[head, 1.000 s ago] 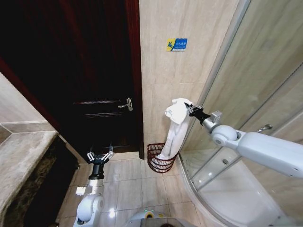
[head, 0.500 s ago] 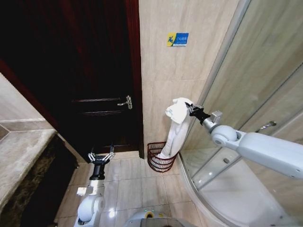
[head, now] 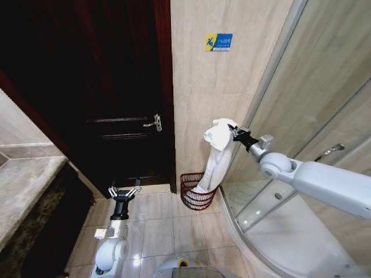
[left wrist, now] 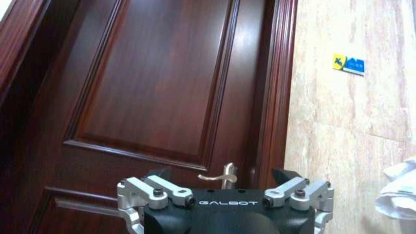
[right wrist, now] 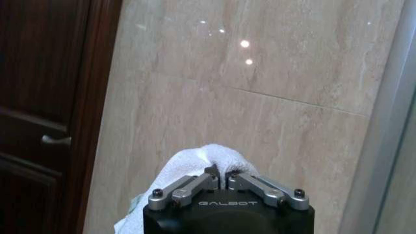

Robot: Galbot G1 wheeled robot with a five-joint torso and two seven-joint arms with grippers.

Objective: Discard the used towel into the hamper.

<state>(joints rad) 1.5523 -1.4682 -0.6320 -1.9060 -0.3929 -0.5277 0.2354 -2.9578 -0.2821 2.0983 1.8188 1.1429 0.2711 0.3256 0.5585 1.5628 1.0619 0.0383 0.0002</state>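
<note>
My right gripper [head: 234, 131] is shut on the top of the white towel [head: 215, 157], held up against the beige wall tile. The towel hangs down from the grip, and its lower end reaches into the reddish-brown wire hamper [head: 194, 196] on the floor by the wall. In the right wrist view the shut gripper [right wrist: 219, 174] pinches a bunched fold of the towel [right wrist: 185, 168]. My left gripper [head: 123, 192] stands open low on the left, in front of the dark door, holding nothing. The left wrist view shows its spread fingers [left wrist: 151, 187] and an edge of the towel [left wrist: 400, 195].
A dark wooden door [head: 104, 87] with a metal lever handle [head: 153, 123] fills the left. A curved glass shower enclosure [head: 307, 116] stands on the right. A stone counter edge [head: 23, 185] lies at the far left. Beige floor tiles [head: 156, 223] spread below.
The head camera has shifted slightly, so the whole scene sits a little differently. My right gripper still holds the towel over the hamper; the left arm is unmoved.
</note>
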